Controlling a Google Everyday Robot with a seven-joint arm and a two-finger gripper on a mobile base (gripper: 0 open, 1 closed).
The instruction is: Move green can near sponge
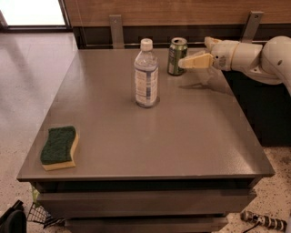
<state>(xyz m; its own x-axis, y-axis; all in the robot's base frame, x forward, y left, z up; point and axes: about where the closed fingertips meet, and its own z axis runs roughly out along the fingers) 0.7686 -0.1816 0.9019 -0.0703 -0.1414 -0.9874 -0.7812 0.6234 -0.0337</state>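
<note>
Green can (pixel 177 56) upright at far right of worktop (pixel 182 136), just right of water bottle (pixel 146 75). Sponge (pixel 59 146) at near left corner, well apart. Pincer (pixel 193 54) just beside can's right side, looks spread, holding nothing. Can likely light, thin-walled, slick, easily dented or tipped: grip mid-body, gentle squeeze.

Grey table (pixel 182 145), flat-topped, with 2 lower tiers showing under the front edge. Carries a clear water bottle (pixel 146 73) with white cap and pale label; stands upright in the far half, near the middle. Behind, wood-panelled wall (pixel 182 11) with 2 grey upright brackets (pixel 117 29). Speckled floor (pixel 13 159) on both sides; black wire basket (pixel 43 214) at lower left, striped cable-like piece (pixel 261 221) at lower right. Hand (pixel 198 52) above the table's far right part, right of the bottle.
</note>
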